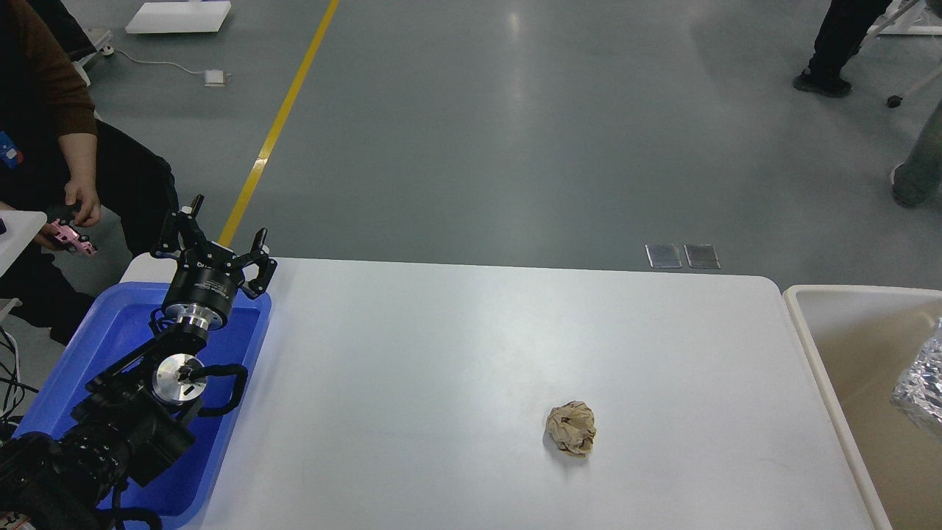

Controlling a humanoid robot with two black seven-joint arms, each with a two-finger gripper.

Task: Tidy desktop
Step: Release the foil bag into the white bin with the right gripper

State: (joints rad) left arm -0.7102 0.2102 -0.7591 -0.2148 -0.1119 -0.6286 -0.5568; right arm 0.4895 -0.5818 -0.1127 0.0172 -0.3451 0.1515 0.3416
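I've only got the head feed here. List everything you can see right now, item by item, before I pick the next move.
desktop: one, white, centre of view.
crumpled paper ball: one, brown, on the desktop, right of centre.
tray: one, blue, on the desktop's left end.
bin: one, beige, right of the desktop.
foil wad: one, silver, above the bin.
seated person: one, brown sleeve, far left, holding a pink controller.
floor line: one, yellow, beyond the desktop.
floor plates: two, grey, behind the desktop.
left gripper: one, black, open, above the tray's far end.
right gripper: not in view.
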